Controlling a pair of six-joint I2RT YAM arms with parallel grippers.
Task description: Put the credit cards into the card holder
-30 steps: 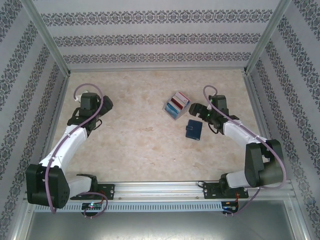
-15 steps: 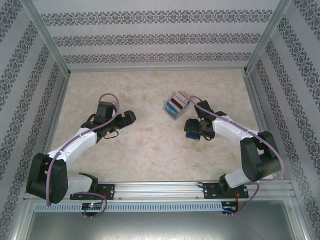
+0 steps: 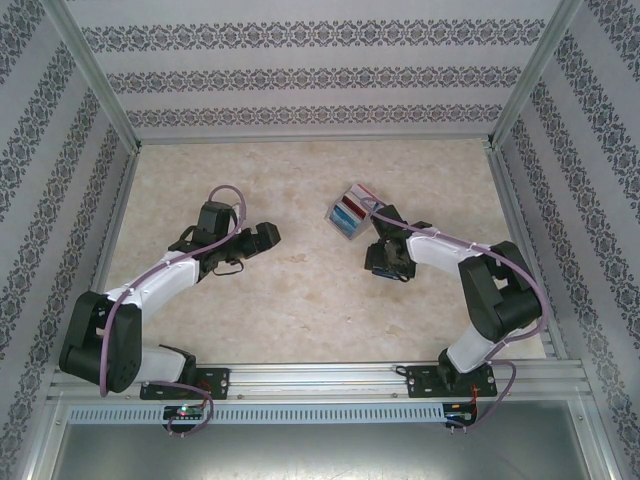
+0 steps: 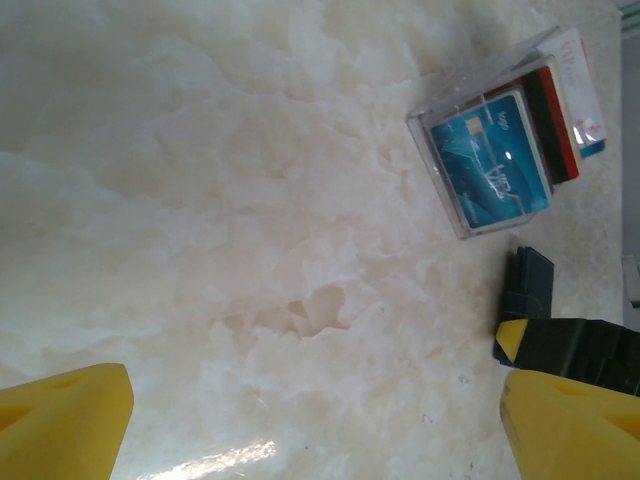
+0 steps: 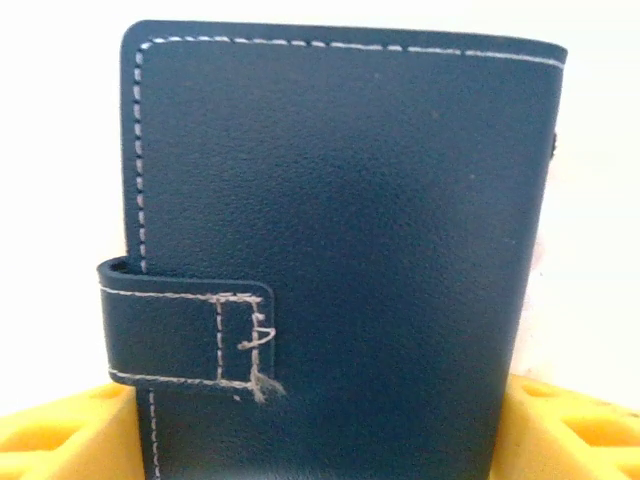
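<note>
**Right pincer over the card holder.** The right pincer (image 5: 320, 440) is straddling the card holder (image 5: 340, 230), which is lying shut on the table (image 4: 200, 200) directly beneath it, with its strap lying near one fingertip. To take the holder well, the fingers (image 5: 60, 440) should be closing evenly on its two opposite edges. They should be gripping low enough to catch the full thickness and staying clear of the strap, so the cover is not sliding or flipping. The jaws are standing spread to roughly the holder's width and look released; whether the pads are touching its edges cannot be told. Just beyond this pincer, the credit cards (image 4: 495, 160) are standing in a clear rack (image 4: 455, 105). Well off to its side, the left pincer (image 4: 320, 430) is hanging wide open, holding nothing.
</note>
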